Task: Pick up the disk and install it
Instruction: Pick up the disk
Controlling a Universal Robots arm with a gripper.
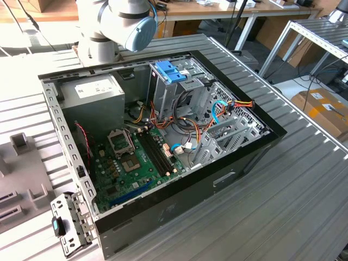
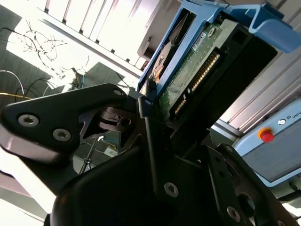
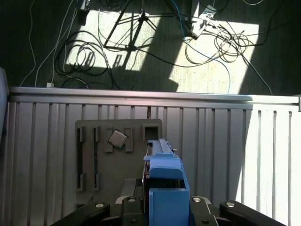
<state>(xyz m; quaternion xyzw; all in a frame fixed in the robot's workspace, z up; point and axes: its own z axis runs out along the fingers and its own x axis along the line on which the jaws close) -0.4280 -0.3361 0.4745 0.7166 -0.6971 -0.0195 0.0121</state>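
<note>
The open case (image 1: 228, 179) is crowded. The power supply (image 1: 92, 95) blocks its corner at the exterior view's upper left. The drive cage (image 1: 182, 95) with a blue bracket (image 1: 171, 70) stands at upper centre, and loose cables (image 1: 185, 128) cross the middle. The motherboard (image 1: 130, 163) lies low, open from above. The slatted surface (image 1: 283, 206) at lower right gives free passage. The arm (image 1: 122, 24) stands behind the case. In both wrist views the end effector (image 3: 162, 203) grips the disk (image 2: 188, 80), and a grey tray (image 3: 89, 155) lies beyond it.

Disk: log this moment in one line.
gripper: shut on disk | disk: in blue bracket | position: above slatted table | install: pending
</note>
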